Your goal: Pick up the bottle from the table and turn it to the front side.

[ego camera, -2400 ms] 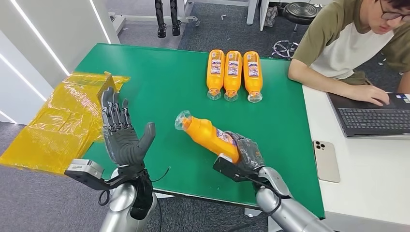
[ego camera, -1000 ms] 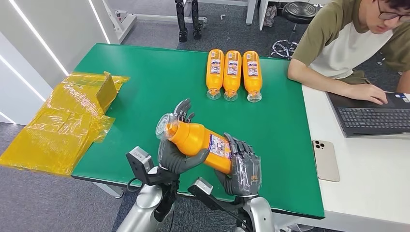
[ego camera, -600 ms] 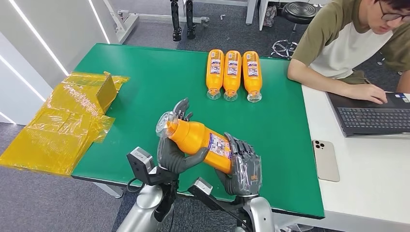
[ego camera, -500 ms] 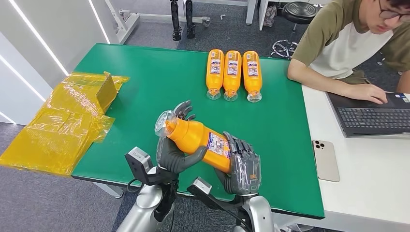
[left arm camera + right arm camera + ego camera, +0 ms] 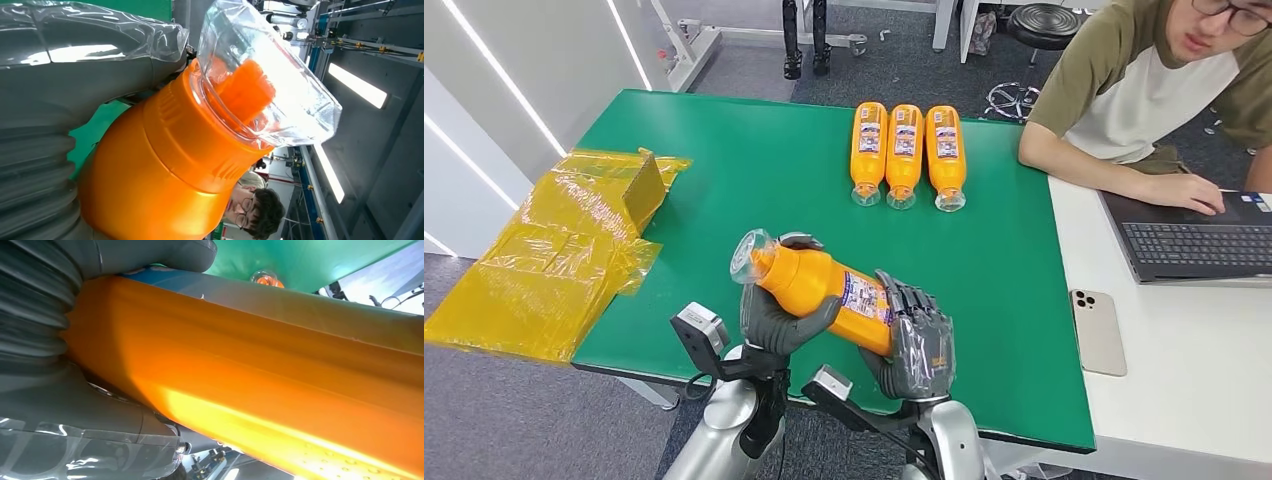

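Note:
An orange bottle (image 5: 819, 290) with a clear cap and a printed label is held above the near edge of the green table (image 5: 724, 170), tilted with its cap up and to the left. My left hand (image 5: 774, 318) grips its neck end from below. My right hand (image 5: 919, 345) holds its base end, fingers wrapped over the label. In the left wrist view the bottle's orange neck (image 5: 165, 165) and clear cap (image 5: 265, 85) lie against my thumb (image 5: 75, 55). The right wrist view has the bottle's orange side (image 5: 260, 375) pressed close between my fingers (image 5: 85, 445).
Three more orange bottles (image 5: 905, 152) lie side by side at the table's far edge. Crumpled yellow plastic wrap (image 5: 564, 250) hangs over the left edge. A person (image 5: 1164, 90) sits at the right, typing on a laptop (image 5: 1194, 245); a phone (image 5: 1098, 332) lies nearby.
My left hand has come over from the left and taken hold of the bottle's neck. Both hands have since drawn the bottle a little left and towards me.

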You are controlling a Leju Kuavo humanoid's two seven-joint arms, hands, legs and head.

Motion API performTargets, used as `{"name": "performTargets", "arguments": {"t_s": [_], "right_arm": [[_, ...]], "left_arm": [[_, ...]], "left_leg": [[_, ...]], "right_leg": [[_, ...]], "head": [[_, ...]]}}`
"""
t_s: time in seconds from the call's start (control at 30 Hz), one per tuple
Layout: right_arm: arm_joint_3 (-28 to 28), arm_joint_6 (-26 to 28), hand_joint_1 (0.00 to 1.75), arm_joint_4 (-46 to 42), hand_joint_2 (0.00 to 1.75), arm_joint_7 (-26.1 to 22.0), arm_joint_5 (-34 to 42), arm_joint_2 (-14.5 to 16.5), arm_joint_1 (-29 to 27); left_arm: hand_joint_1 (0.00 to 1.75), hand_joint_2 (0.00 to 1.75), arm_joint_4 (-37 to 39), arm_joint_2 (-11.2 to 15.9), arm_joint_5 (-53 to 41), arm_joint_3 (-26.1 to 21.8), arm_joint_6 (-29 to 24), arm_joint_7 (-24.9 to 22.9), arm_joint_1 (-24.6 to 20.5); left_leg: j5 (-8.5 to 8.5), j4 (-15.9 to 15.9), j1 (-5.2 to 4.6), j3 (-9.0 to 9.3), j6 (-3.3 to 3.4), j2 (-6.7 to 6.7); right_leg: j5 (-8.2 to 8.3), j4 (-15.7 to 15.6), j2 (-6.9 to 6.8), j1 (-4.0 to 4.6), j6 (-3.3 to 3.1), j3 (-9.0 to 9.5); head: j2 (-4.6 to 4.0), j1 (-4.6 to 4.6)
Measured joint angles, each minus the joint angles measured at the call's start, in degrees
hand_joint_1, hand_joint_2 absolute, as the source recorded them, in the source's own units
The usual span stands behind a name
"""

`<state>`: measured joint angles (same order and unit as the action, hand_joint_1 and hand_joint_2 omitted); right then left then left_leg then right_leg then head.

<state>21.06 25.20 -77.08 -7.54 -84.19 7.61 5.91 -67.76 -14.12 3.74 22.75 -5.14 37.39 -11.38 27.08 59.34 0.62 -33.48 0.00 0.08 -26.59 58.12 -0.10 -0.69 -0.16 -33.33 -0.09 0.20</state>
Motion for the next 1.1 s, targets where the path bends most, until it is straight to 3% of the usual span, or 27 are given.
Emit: {"name": "performTargets", "arguments": {"t_s": [0.07,0.1,0.37,0.7,0.97,1.1], "right_arm": [[0.1,-0.02,0.24,0.07,1.75,-0.89,1.85,0.06,-0.02],[0.15,-0.04,0.0,0.09,1.75,-1.81,3.61,0.11,-0.09],[0.3,-0.17,0.0,-2.13,1.75,-11.88,23.12,0.42,-2.79],[2.0,6.21,0.0,-9.92,1.75,-22.82,43.06,0.56,-4.27],[3.8,9.7,0.0,-15.13,1.75,-29.54,53.82,0.15,-4.96],[4.78,11.83,0.0,-16.39,1.75,-30.7,55.01,-0.41,-5.04]], "left_arm": [[1.75,1.75,0.0,0.0,0.24,-0.02,-0.05,0.21,-0.01],[1.75,1.75,0.0,0.0,0.43,-0.02,-0.15,0.33,-0.01],[1.75,1.75,0.0,-0.22,1.88,-0.04,-2.21,1.1,-1.05],[1.75,1.75,0.02,-0.19,0.42,-0.04,-6.4,1.1,-1.13],[1.75,1.75,0.91,0.93,-17.23,-1.47,-19.68,-2.21,-2.07],[1.75,1.75,0.96,2.13,-25.85,-3.42,-22.15,-4.86,-1.99]], "left_leg": [[0.0,0.0,0.0,0.0,0.0,0.0],[0.0,0.0,0.0,0.0,0.0,0.0],[0.0,0.0,0.0,-0.04,0.0,0.0],[0.0,0.0,0.0,-0.04,0.0,0.0],[0.0,-0.01,0.0,-0.04,0.0,0.0],[0.0,-0.02,0.01,-0.05,0.0,0.0]], "right_leg": [[0.0,0.0,0.0,0.0,0.0,0.0],[0.0,0.0,0.0,0.0,0.0,0.0],[0.0,0.0,-0.02,0.0,0.0,-0.01],[0.0,0.0,-0.01,0.0,0.0,-0.01],[0.0,0.01,0.0,0.0,0.0,-0.01],[0.0,0.01,-0.01,0.0,0.0,-0.01]], "head": [[0.0,-0.01],[0.0,-0.01],[0.0,-0.01],[0.0,-0.02],[0.0,0.01],[0.0,0.01]]}}
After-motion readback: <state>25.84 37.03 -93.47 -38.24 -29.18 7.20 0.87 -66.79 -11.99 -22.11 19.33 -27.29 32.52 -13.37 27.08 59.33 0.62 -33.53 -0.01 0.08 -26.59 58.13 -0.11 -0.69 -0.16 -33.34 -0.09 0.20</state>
